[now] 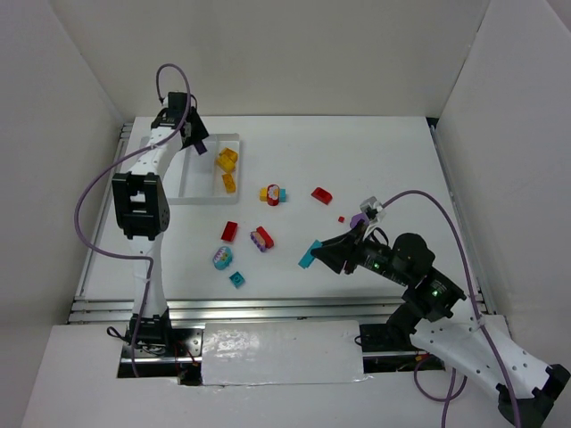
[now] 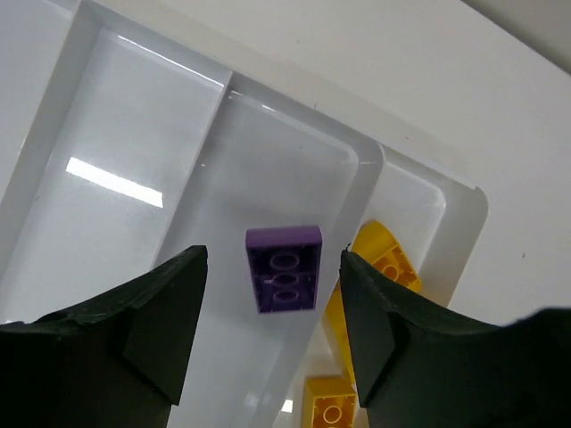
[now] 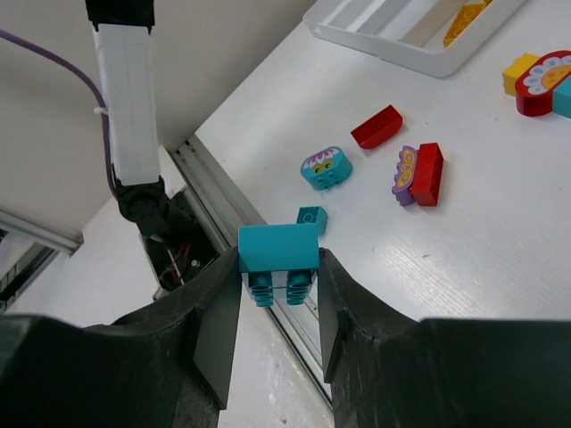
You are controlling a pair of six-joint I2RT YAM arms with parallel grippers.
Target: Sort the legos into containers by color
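Note:
My left gripper (image 2: 272,260) hangs open over the white tray (image 2: 361,157). A purple brick (image 2: 284,267) is falling from it, free of both fingers, into the compartment beside the one holding three yellow bricks (image 2: 385,256). In the top view this gripper (image 1: 197,141) is at the tray's (image 1: 194,183) far end. My right gripper (image 3: 278,267) is shut on a teal brick (image 3: 277,248), held above the table. From above, that teal brick (image 1: 309,257) is near the middle of the table.
Loose on the table lie a small teal brick (image 3: 312,217), a teal face brick (image 3: 326,168), a red brick (image 3: 376,127), a purple-and-red pair (image 3: 419,171) and a multicoloured piece (image 1: 273,193). Another red brick (image 1: 321,194) lies further right. White walls enclose the table.

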